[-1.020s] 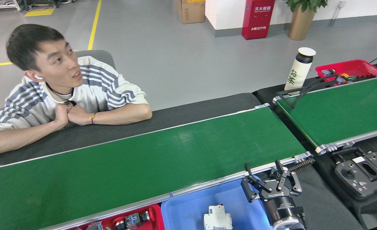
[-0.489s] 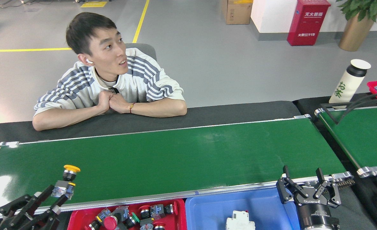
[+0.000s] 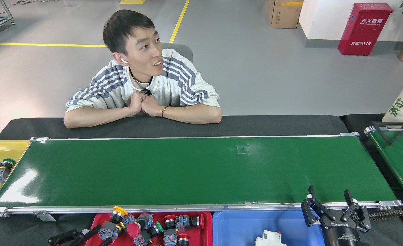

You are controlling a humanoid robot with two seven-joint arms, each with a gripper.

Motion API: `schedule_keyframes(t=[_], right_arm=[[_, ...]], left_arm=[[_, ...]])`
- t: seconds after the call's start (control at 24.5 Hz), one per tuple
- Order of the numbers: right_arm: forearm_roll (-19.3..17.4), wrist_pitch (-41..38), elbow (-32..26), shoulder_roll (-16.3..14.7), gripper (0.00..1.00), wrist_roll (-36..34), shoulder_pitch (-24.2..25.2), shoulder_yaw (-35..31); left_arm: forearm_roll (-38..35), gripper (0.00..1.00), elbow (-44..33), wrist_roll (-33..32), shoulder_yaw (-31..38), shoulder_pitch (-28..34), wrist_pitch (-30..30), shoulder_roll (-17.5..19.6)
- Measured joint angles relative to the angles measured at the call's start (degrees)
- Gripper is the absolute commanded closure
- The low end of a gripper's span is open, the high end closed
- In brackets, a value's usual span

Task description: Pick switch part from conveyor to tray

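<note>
Head view, the only one. Nothing riding on the conveyor [image 3: 201,171]. Off the belt already: yellow-capped switch part [image 3: 114,221], just past the near rail, in the left end of the red tray [image 3: 206,227]. Looks let go by the left gripper [image 3: 97,235], coming in low from the bottom edge, fingers open as far as can be told.

Judging the step as the drop into the tray. Lowered first, then opened; no letting go from height, since a round cap rolls. The part lies beside the heap of switch parts [image 3: 163,227] just to the right.

Over on the right: right gripper [image 3: 336,210] spread wide, holding nothing, parked at the belt's near rail beside the blue tray [image 3: 235,227]. Leave it there, out of the way.
</note>
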Motion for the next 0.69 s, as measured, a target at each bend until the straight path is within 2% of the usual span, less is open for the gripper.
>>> schedule_keyframes(t=[0.16,0.29,0.37,0.49,0.69], right_arm=[[0.0,0.2,-0.5,0.0,0.00,0.0,0.0,0.0],[0.0,0.1,-0.5,0.0,0.00,0.0,0.0,0.0],[0.0,-0.1,-0.5,0.0,0.00,0.0,0.0,0.0],[-0.1,-0.3,-0.5,0.0,0.00,0.0,0.0,0.1],[-0.1,-0.3,-0.5,0.0,0.00,0.0,-0.1,0.1]], left_arm=[[0.0,0.00,0.3,-0.2,3.3,0.0,0.0,-2.0],[0.1,0.00,0.9,-0.2,14.7,-1.2,0.0,-9.8],[-0.3,0.00,1.1,0.0,21.9,-2.7,0.0,-13.5],[-0.6,0.00,3.2,-1.1,28.1,-3.4,0.0,-14.6],[-0.4,0.02,8.3,-5.6,29.0,-4.0,0.0,-15.0]])
